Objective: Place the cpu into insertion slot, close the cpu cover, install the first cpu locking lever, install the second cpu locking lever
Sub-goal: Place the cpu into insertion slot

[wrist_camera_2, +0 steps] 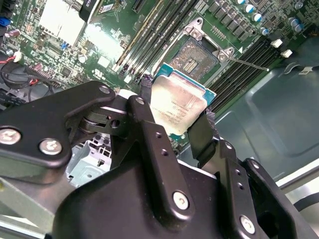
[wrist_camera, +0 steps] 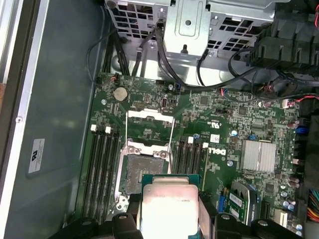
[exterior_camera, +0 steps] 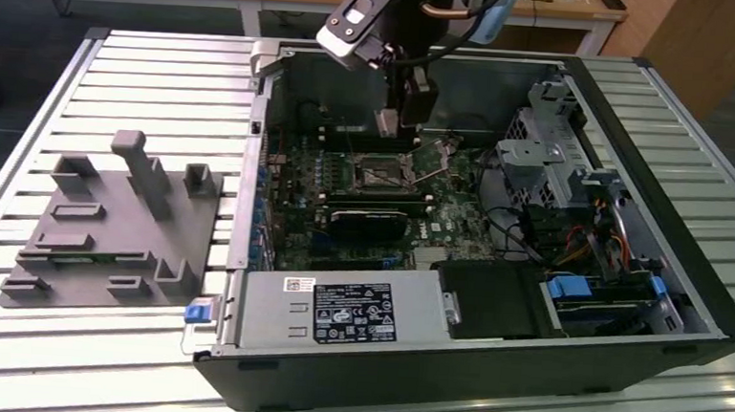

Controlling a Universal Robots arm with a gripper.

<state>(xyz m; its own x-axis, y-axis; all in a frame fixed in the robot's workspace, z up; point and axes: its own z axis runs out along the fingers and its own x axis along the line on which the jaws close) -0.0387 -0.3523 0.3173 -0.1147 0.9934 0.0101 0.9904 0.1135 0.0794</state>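
- Tabletop (exterior_camera: 158, 69) of pale ribbed metal slats, long grooves running across the exterior view.
- Black computer case (exterior_camera: 459, 384), boxy and hard-edged, lying on the slats with its open side up; silver power supply (exterior_camera: 335, 314) with a dark label along the near edge.
- Matte grey moulded fixture (exterior_camera: 97, 237), stepped with upright pegs and pockets, on the exterior view's left, apart from the case.
- Glossy green circuit board (wrist_camera: 219, 114) flat on the case floor, speckled with small components.
- Long narrow black memory slots (wrist_camera: 102, 169), in parallel rows on both sides of the socket.
- Black metal gripper (wrist_camera_2: 175, 112), angular linkage plates with bright screw heads, hanging inside the case above the board; fingers (wrist_camera_2: 199, 134) clamped on two opposite edges of the cpu.
- Square insertion slot (wrist_camera: 137, 172), dark finely grained centre inside a black-and-silver rim, uncovered and empty.
- Thin silver cpu cover (wrist_camera: 149, 114), a frame around a large square window, swung open at one end of the slot, green board visible through the window.
- Flat square cpu (wrist_camera_2: 182, 99), pale silver-grey metal face on a green-edged base, held in the air between the fingers, just beside the slot's rim in the second wrist view, not seated.
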